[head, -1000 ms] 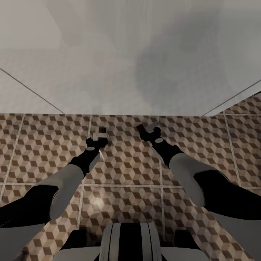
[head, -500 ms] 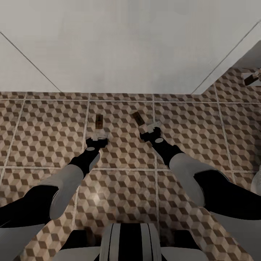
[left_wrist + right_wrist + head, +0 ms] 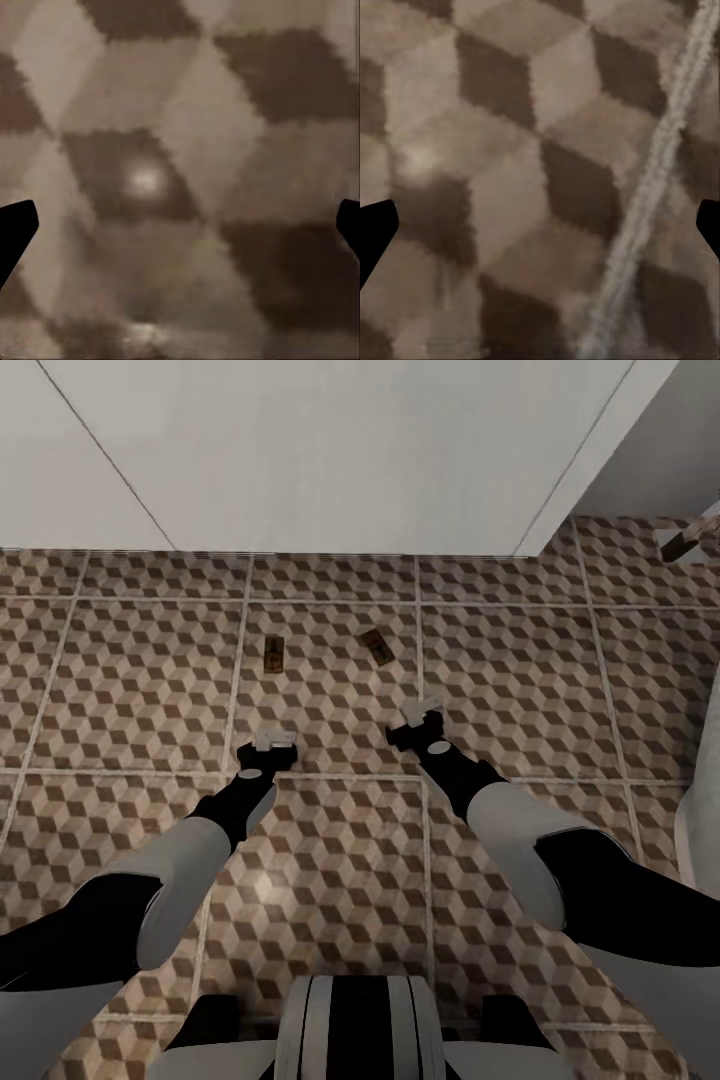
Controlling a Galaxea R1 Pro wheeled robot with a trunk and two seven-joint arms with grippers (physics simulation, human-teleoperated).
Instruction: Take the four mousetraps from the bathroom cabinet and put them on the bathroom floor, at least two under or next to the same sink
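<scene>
Brown wooden mousetraps lie flat on the bathroom floor [image 3: 130, 680]: one mousetrap [image 3: 273, 656] ahead of the left gripper [image 3: 272, 740], another [image 3: 376, 647] ahead of the right gripper [image 3: 418, 714], both near the white unit [image 3: 330, 460] by the wall. Both grippers hang apart and empty over bare tile. Backing away cleanly seems the job now, I'd judge, arms lifted clear of the traps. Open tile spreads on either side; a white edge [image 3: 700, 840] crowds the right.

A plain white wall [image 3: 330, 450] rises well beyond both claws. Far off past the right claw, a white rounded fixture [image 3: 700, 840] and a small brown-and-white object [image 3: 690, 540], too small to identify.
</scene>
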